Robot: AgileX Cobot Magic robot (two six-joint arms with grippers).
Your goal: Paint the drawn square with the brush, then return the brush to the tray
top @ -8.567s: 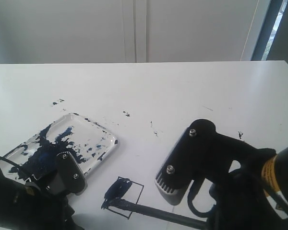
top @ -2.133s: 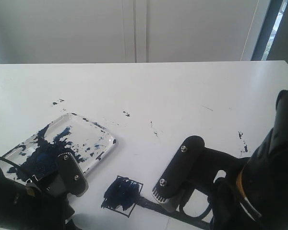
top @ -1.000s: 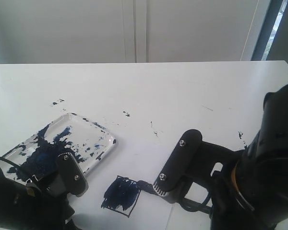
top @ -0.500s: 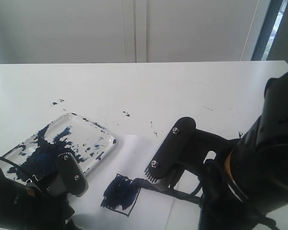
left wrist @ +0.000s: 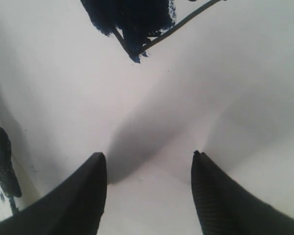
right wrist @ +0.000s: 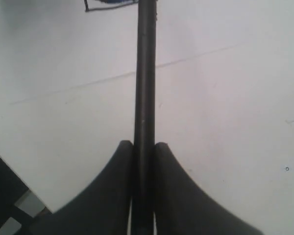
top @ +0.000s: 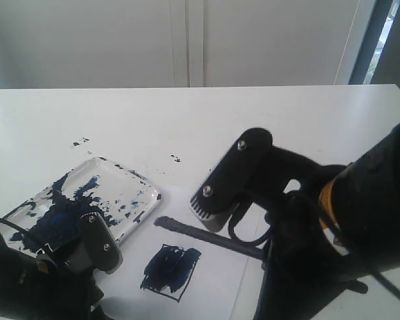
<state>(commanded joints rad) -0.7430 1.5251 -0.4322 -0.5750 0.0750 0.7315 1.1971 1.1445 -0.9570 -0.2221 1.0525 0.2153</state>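
White paper [top: 207,280] bears the smeared drawn square [top: 170,268]; right end effector [right wrist: 143,145] pinches the brush [right wrist: 146,73], left end effector [left wrist: 148,159] gapes.

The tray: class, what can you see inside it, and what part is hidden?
Inside the tray only dark blue paint blotches show; the brush is outside, over the paper. The left gripper covers its near corner, so that part cannot be seen.

Parted tool [left wrist: 147,154] near drawn square [left wrist: 132,19]
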